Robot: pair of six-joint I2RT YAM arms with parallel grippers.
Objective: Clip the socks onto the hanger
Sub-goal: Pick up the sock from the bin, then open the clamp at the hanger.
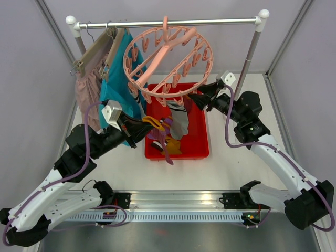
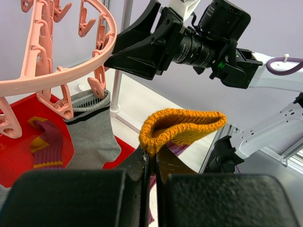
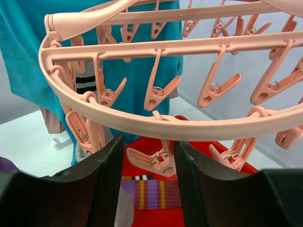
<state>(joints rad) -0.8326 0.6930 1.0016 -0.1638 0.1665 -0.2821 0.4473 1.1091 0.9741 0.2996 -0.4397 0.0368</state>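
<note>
- The left gripper [image 2: 151, 165] is closed tight on the lower edge of the purple sock [image 2: 184, 125], at its mustard yellow cuff.
- That sock is held up above the red bin [image 1: 202, 137], below the near rim of the hanger [image 1: 152, 67].
- Its cuff gapes open in a flattened oval. The oval's long axis runs away from the fingers toward the right arm, and the mouth faces upward. The rest of the sock drops below the cuff, in view.
- The hanger hangs by its hook from the rail [image 1: 220, 22], with the ring tilted and the crossbar running from near-left to far-right in the top view.
- A grey sock [image 2: 92, 135] is already clipped to the ring. It hangs straight down over the bin, cuff up.
- A purple sock [image 2: 47, 146] lies in the bin.
- The right gripper [image 3: 149, 146] sits at the ring's near rim, jaws partway apart. One clip [image 3: 150, 160] lies crosswise between them; I cannot tell whether the pads actually press on it.
- A teal garment [image 1: 118, 79] hangs at the rail's left end.
</note>
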